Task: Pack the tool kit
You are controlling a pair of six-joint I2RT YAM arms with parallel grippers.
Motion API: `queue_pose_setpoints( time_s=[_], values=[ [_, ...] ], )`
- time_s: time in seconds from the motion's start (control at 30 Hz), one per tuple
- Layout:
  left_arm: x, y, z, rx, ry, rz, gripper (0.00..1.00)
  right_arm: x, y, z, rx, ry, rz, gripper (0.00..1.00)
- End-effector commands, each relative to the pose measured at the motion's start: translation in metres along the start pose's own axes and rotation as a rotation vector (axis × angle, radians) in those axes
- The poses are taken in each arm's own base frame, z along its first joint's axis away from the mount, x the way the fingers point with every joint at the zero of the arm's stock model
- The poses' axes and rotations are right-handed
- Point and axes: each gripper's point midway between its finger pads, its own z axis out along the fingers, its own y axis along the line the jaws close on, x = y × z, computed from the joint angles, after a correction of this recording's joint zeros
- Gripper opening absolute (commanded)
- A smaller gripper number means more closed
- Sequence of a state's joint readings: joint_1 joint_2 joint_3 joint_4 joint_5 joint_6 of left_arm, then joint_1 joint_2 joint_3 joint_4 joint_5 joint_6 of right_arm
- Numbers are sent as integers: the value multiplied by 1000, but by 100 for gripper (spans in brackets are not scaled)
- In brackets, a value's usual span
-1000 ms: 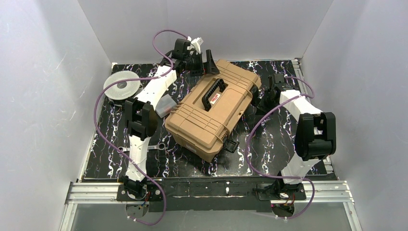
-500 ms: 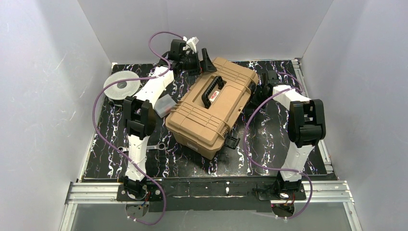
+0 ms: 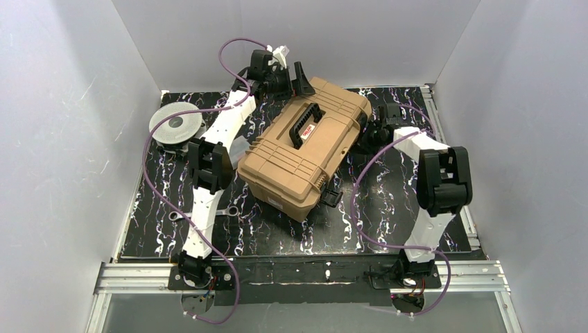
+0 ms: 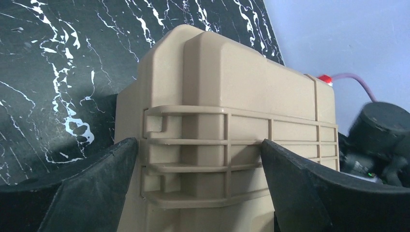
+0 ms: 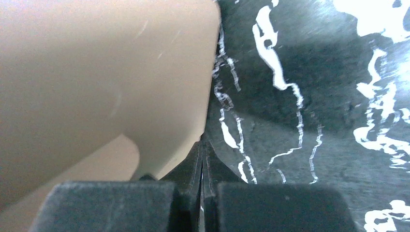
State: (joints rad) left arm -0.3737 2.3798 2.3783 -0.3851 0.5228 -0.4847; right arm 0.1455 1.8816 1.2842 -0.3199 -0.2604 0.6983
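While the closed tan toolbox [image 3: 305, 156] lies lid-up and skewed on the black marble-pattern table [image 3: 388, 222], toward the back and between the two arms, both grippers are at it. Left gripper [image 4: 199, 142] sits at the box's far corner with jaws spread wide. Its black fingers [image 4: 92, 193] straddle the ribbed end wall with nothing clamped, and I can't tell if the tips touch the plastic. Right gripper [image 5: 202, 154] is fully closed and empty, its tips low at the table, right against the box's right side by a rounded corner. Black carry handle [image 3: 305, 125] lies flat on the lid. One black latch [image 3: 331, 198] sticks out, unfastened, from the near right edge. Around the box, a grey round spool [image 3: 173, 126] is at back left, well apart from it. A small clear plastic box [image 3: 240, 147] is wedged between the left arm [image 3: 208, 166] and the toolbox's left side, mostly hidden by the arm. A silver wrench [image 3: 232, 209] lies flat on the table near the left arm's lower link, partly covered by it. Purple cables [image 3: 156, 187] loop along both arms. A red-and-white sticker [image 3: 310, 137] sits on the lid just beside the handle, its print too small to read. No other writing is legible. White walls enclose the table on three sides.
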Motion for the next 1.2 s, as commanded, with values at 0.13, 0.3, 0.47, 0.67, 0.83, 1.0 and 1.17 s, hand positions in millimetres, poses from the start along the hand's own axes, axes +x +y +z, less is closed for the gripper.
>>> queue_pose_setpoints(
  time_s=[0.13, 0.3, 0.47, 0.67, 0.83, 1.0, 1.17],
  values=[
    [-49, -44, -71, -46, -136, 130, 98, 14, 57, -83, -368, -128, -168, 1],
    [-68, -76, -116, -67, -241, 183, 98, 49, 45, -97, -410, -98, -167, 1],
    [-83, -98, -176, -161, -362, 297, 98, 78, 38, -100, -459, -87, -212, 1],
    [-52, -141, -236, -225, -422, 435, 98, 111, 40, -98, -602, -9, -286, 1],
    [23, -163, -241, -288, -347, 588, 98, 136, 37, -95, -658, 49, -326, 1],
    [101, -165, -233, -308, -185, 698, 98, 156, 35, -89, -694, 100, -337, 1],
    [162, -142, -239, -319, -41, 660, 98, 158, 38, -80, -687, 102, -324, 1]
  ],
)
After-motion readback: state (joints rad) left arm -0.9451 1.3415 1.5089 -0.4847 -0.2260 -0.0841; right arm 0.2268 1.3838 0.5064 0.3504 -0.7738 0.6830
